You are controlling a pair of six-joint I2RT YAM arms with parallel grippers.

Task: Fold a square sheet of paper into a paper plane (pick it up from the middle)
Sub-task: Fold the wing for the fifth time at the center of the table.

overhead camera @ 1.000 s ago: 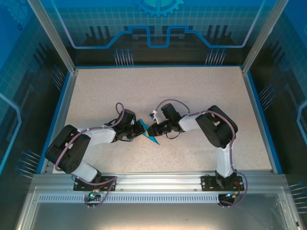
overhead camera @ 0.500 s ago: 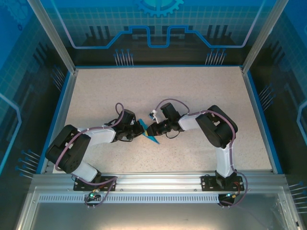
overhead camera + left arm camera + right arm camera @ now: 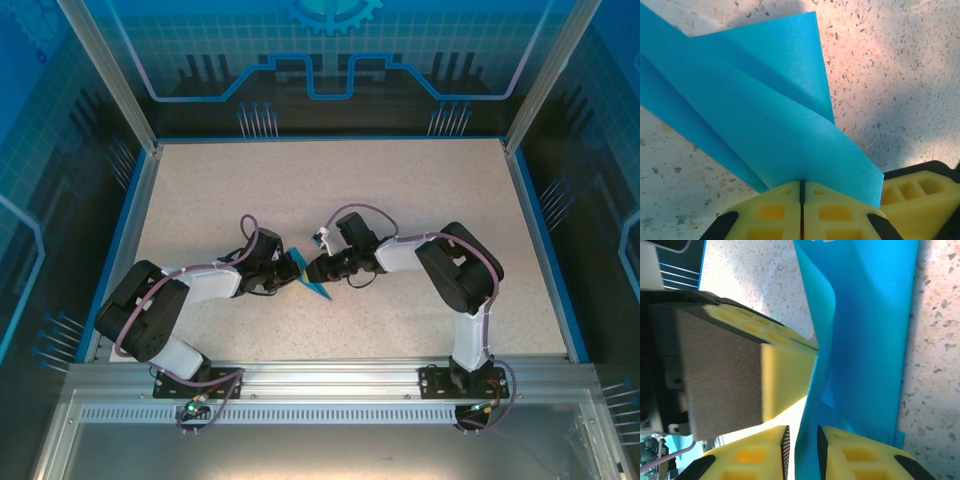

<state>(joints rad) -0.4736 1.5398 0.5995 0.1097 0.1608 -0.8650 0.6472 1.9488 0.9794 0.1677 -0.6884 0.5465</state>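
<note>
Pinching the paper plane [image 3: 765,125] between yellow fingers [image 3: 765,215] pressed flat together, with only a thin dark seam between them, the left gripper [image 3: 288,270] has a firm hold on the paper's folded edge. From that seam, layered bright blue flaps fan out over the speckled table [image 3: 400,180], with one long crease crossing them and one sharp corner at the top of the left wrist view. The plane sits near the table's middle, a little toward its near edge, and from above it reads as a narrow dart with its point aimed at the table's near right. The left gripper reaches it from the table's left side and the right gripper [image 3: 320,270] from the table's right side, and the two tips nearly meet over the table's middle. In the right wrist view the right gripper's jaws stand slightly apart, with a narrow gap between their ribbed inner faces. The paper's edge runs down into that gap without being squeezed, and I cannot tell whether either face touches it. There the paper stands on edge above the table and bows gently, with the left gripper's fingers [image 3: 787,377] meeting its left face
</note>
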